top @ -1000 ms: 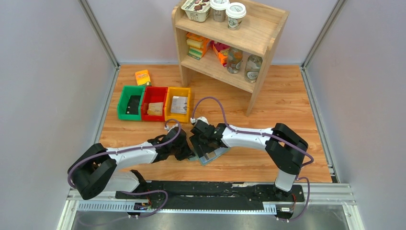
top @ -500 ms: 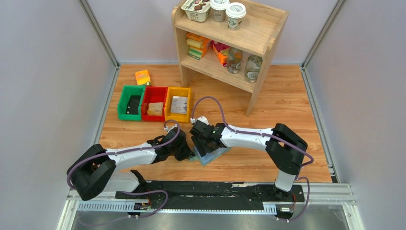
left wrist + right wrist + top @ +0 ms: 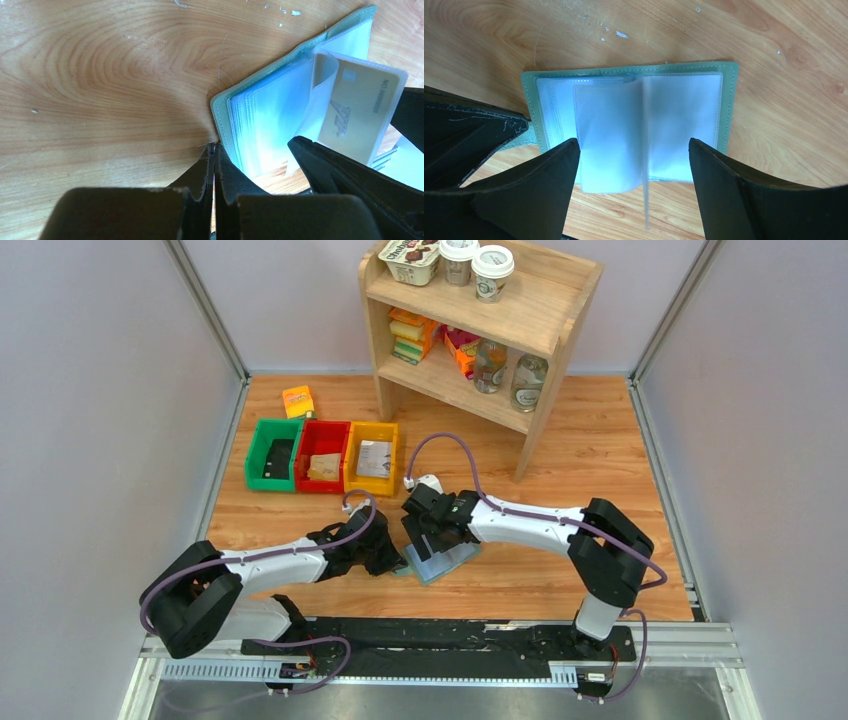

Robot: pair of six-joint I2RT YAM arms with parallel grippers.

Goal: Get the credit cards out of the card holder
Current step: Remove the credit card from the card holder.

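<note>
Wood-grain counter [image 3: 600,440] carries the sage-green bifold card holder [image 3: 440,562], which lies open and flat between our two arms. Our left tool [image 3: 215,150] is clenched at the holder's near corner, seemingly pinching its side tab. That anchor matters, since we judge the thin holder would slide without it. Our right tool [image 3: 631,145] hangs released just above, jaws wide, straddling the clear plastic sleeves [image 3: 609,135]. One sleeve stands curled up with a pale gold card [image 3: 360,107] inside. We should narrow the jaws, take only the card's edge at the sleeve mouth, and draw along the sleeve rather than straight up.
</note>
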